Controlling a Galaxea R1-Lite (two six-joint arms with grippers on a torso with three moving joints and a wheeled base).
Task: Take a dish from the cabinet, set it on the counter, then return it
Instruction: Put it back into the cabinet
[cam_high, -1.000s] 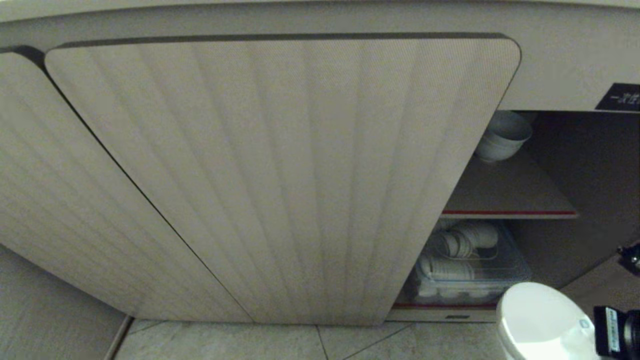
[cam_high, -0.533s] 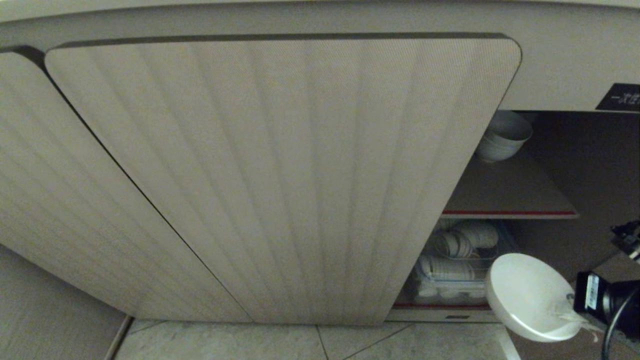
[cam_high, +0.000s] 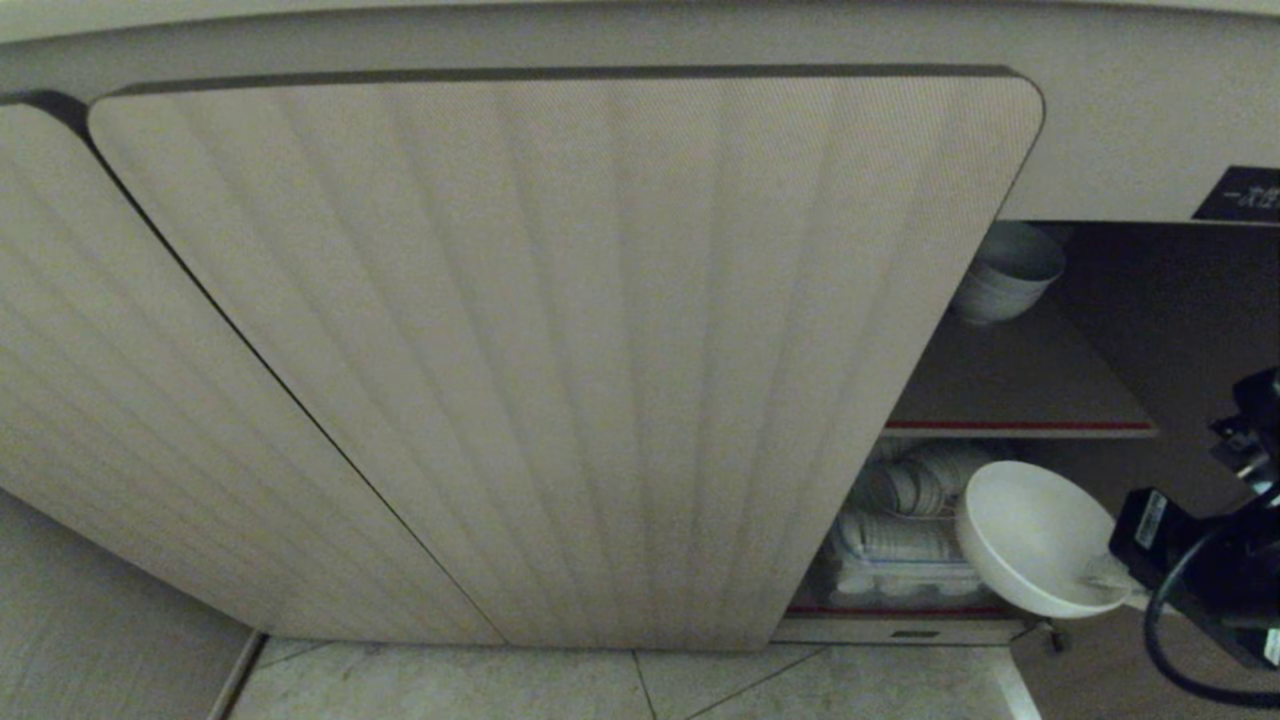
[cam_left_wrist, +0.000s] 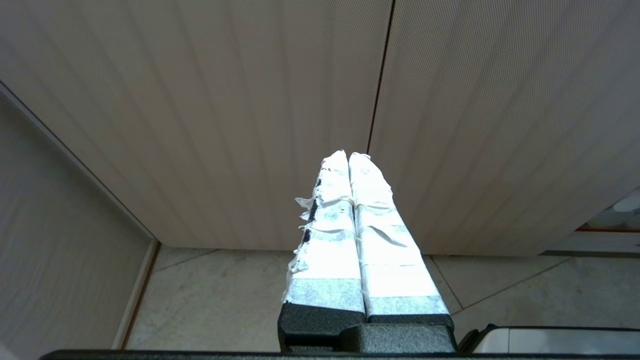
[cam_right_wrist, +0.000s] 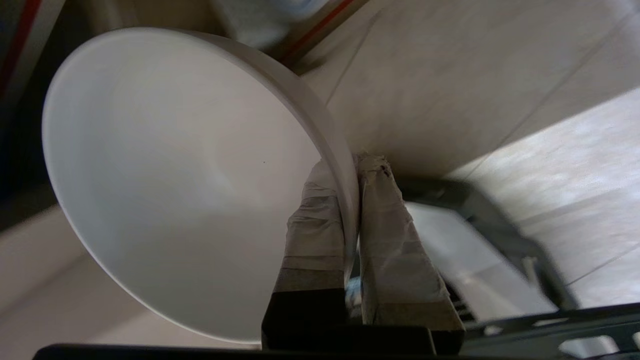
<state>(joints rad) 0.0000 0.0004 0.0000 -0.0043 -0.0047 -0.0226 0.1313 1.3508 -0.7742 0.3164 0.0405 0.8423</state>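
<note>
Since a second ago the white bowl (cam_high: 1035, 538) has moved level from the lower right corner of the head view to hang before the cabinet's (cam_high: 560, 350) open right bay, at the height of the lower shelf, tipped so its hollow faces the camera.

Largest in sight, the ribbed beige door (cam_high: 560, 330) fills most of the head view, with a second closed door (cam_high: 90, 330) to its left and pale floor tiles (cam_high: 620, 685) beneath. To the right, the open bay shows a brown upper shelf with a red edge (cam_high: 1020, 425), and a stack of white bowls (cam_high: 1005, 270) sits at its back left corner. Below it, a clear bin of white dishes (cam_high: 905, 540) stands on the bottom shelf, partly behind the held bowl. A small black label (cam_high: 1240, 195) sits at the bay's top right.

The right gripper (cam_right_wrist: 352, 170) pinches the bowl's rim, one taped finger (cam_right_wrist: 312, 225) inside and the other outside. The left gripper (cam_left_wrist: 348, 157) hangs before the closed doors, its taped fingers (cam_left_wrist: 385, 240) pressed together on nothing.
</note>
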